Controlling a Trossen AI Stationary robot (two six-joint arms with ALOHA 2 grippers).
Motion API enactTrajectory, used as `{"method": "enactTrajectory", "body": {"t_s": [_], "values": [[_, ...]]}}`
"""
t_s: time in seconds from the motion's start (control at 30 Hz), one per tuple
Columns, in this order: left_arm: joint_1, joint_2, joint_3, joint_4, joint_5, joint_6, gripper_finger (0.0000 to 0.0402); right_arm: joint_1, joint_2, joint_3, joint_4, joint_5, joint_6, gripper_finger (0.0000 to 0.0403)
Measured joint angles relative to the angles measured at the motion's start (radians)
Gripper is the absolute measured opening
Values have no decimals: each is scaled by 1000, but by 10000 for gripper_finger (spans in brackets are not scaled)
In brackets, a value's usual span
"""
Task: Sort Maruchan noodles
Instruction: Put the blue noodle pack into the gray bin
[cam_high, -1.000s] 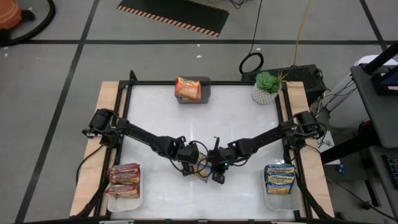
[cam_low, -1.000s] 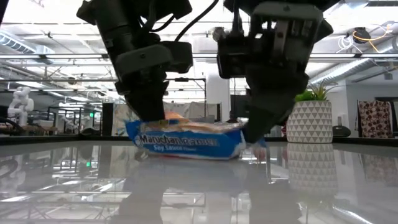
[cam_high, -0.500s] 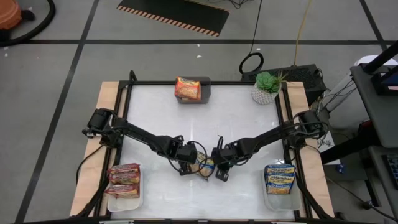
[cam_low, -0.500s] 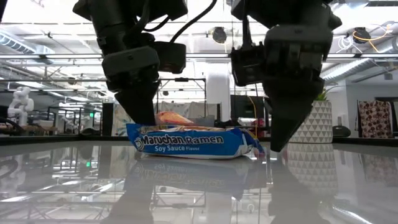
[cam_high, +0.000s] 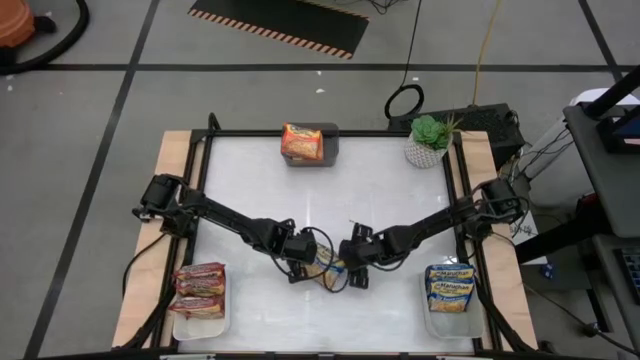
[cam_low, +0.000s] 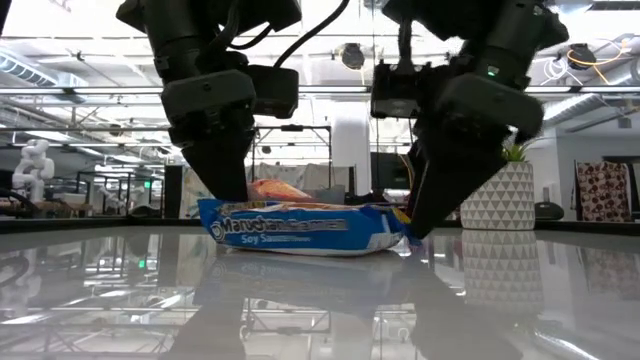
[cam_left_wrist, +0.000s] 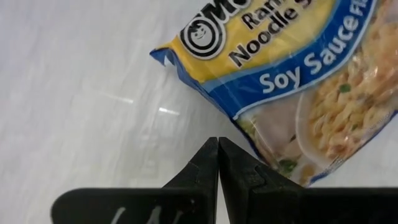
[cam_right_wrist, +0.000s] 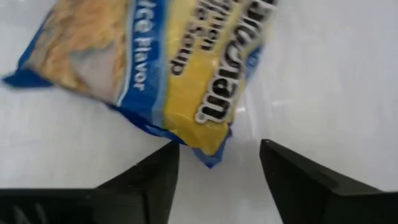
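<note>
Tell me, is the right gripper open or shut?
Open. The right gripper has its two fingers spread apart, with a corner of the blue packet between them.

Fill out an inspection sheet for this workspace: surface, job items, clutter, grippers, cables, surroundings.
Surface: glossy white table top, wooden side strips.
Job's things: blue-and-yellow plastic soy sauce ramen packet lying flat mid-table; red packets in the white tray front left; blue-and-yellow packets in the white tray front right; orange packet in the grey bin at the back.
Clutter: green plant in a white patterned pot, back right.
Grippers: left gripper jaws shut, at the packet's edge; right gripper jaws open, straddling the packet's corner.
Cables: black coil on the floor.
Surroundings: grey tiled floor, striped mat.
</note>
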Motion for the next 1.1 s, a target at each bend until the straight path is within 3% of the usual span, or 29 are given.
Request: {"method": "enactTrajectory", "body": {"t_s": [0.2,0.43,0.6,0.87,1.1], "values": [[-1,0,0,7,0,-1,17,12,0,-76,135,0,-73,237],[-5,1,0,9,0,0,17,8,-2,-146,281,-6,-206,214],[-5,1,0,16,0,2,17,-17,1,-189,423,-53,-256,162],[-6,1,-1,10,3,0,17,-41,1,-201,448,-82,-307,16],[-4,-21,-1,-13,-1,21,17,-41,-8,-201,437,-74,-337,2]]}}
